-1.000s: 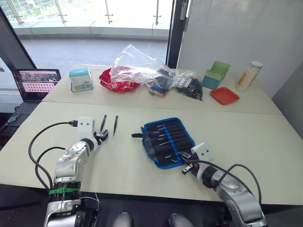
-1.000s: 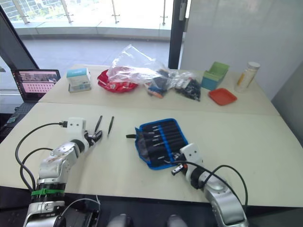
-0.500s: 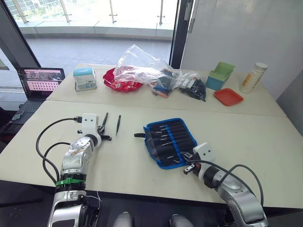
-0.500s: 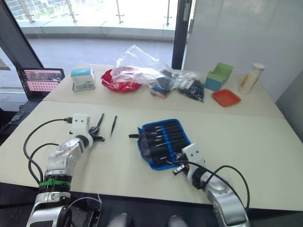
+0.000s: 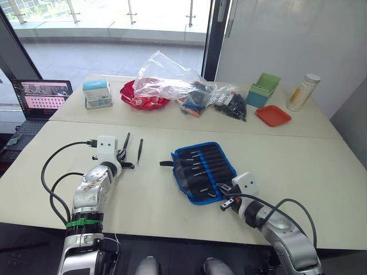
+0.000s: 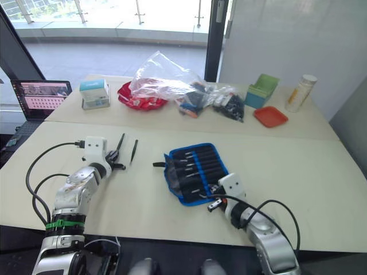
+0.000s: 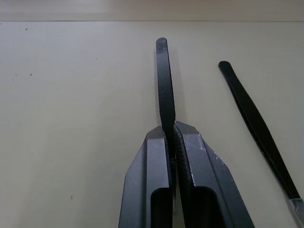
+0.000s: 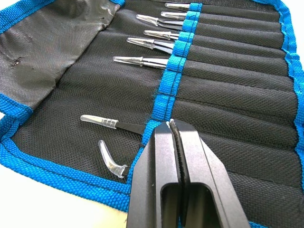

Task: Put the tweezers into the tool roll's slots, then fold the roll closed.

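Tweezers are half loaded, going by the head views: the left gripper (image 5: 124, 162) sits on the table with its fingers pinched on one tweezer (image 5: 125, 143), whose length points ahead of the fingers, and a second loose tweezer (image 5: 139, 149) lies just beside it on the side toward the roll (image 5: 203, 169). That roll lies open well to the gripper's right, and the right gripper (image 5: 226, 197) rests at its near edge. The step in hand looks like the pick of a loose tweezer; next it must be lifted and carried across to a free slot, tip kept in line with the pocket. In the left wrist view the fingers (image 7: 159, 175) are shut on the black tweezer's shaft with no gap; its blunt end stands ahead of them, the tip is hidden behind them, and the neighbouring tweezer's tip is cut off by the frame. In the right wrist view the right gripper is closed on nothing that I can see, its tips touching the roll's blue band (image 8: 176, 61); silvery capped tips (image 8: 142, 60) stick out of several slots (image 8: 237, 90) beyond and beside it. How many slots are free near the fingers is hard to tell, since the fingers cover that part.
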You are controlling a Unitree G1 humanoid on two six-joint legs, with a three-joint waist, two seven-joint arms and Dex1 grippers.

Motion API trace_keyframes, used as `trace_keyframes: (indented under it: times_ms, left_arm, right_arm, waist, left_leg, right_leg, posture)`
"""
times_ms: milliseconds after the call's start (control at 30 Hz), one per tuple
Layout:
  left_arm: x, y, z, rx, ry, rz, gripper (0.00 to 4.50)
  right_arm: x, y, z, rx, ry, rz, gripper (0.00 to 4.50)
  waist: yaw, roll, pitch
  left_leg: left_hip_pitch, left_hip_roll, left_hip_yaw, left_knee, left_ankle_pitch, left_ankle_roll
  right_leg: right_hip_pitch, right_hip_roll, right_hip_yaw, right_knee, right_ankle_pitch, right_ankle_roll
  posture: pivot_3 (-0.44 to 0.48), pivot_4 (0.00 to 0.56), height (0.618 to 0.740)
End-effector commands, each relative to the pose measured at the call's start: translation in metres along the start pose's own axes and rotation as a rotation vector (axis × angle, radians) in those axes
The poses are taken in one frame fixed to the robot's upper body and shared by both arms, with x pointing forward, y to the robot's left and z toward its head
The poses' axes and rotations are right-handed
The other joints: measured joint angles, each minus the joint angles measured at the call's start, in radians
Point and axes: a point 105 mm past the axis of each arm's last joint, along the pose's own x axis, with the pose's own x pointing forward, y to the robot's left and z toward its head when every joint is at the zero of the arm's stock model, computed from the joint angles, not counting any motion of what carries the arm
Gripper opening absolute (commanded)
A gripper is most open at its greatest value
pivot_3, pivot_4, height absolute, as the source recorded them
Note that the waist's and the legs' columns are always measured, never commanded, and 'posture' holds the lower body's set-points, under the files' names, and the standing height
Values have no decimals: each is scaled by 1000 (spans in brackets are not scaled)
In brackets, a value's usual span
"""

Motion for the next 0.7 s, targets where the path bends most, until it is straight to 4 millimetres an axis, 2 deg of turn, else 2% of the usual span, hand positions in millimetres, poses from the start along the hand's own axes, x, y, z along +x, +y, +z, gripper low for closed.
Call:
trace_keyframes:
  times_ms: [33, 133, 267, 400, 533, 700]
  left_arm:
    - [-7, 0, 33, 30, -122, -12, 32]
    - [-10, -12, 45, 59, -168, -67, 32]
    - [-15, -37, 61, 76, -217, -196, 32]
    - [-25, -73, 71, 64, -214, -427, 32]
    - [-56, -137, 64, 165, -101, -873, 32]
    - [-74, -164, 46, 245, 28, -1059, 32]
  right_arm:
    - [1, 7, -15, 25, 54, 27, 0]
    - [2, 8, -15, 26, 53, 29, 0]
    - [2, 9, -14, 26, 52, 29, 0]
    - [2, 9, -14, 27, 50, 28, 0]
    - [1, 12, -15, 26, 51, 33, 0]
    - [0, 10, -14, 22, 51, 24, 0]
  waist:
    - [-4, 0, 0]
    - [-9, 0, 0]
    - [-11, 0, 0]
    - [-15, 0, 1]
    - [-17, 0, 2]
    - [-21, 2, 4]
  left_leg:
    - [-1, 0, 0, 0, 0, 0]
    - [-2, 0, -2, 0, 0, 0]
    - [-3, -1, -3, 0, 0, 0]
    - [-3, -1, -4, 0, 0, 0]
    - [-4, -1, -5, 0, 0, 0]
    - [-4, -1, -5, 0, 0, 0]
  right_leg:
    - [-1, 0, 0, 0, 0, 0]
    - [-1, 0, -1, 0, 0, 0]
    - [-1, 0, -1, 0, 0, 0]
    - [-1, 0, -2, 0, 0, 0]
    - [-1, 1, -1, 0, 0, 0]
    - [-1, 1, -1, 0, 0, 0]
  posture:
    - [0, 150, 717]
    - [0, 150, 717]
    - [0, 150, 717]
    - [0, 150, 717]
    - [0, 150, 717]
    - [0, 150, 717]
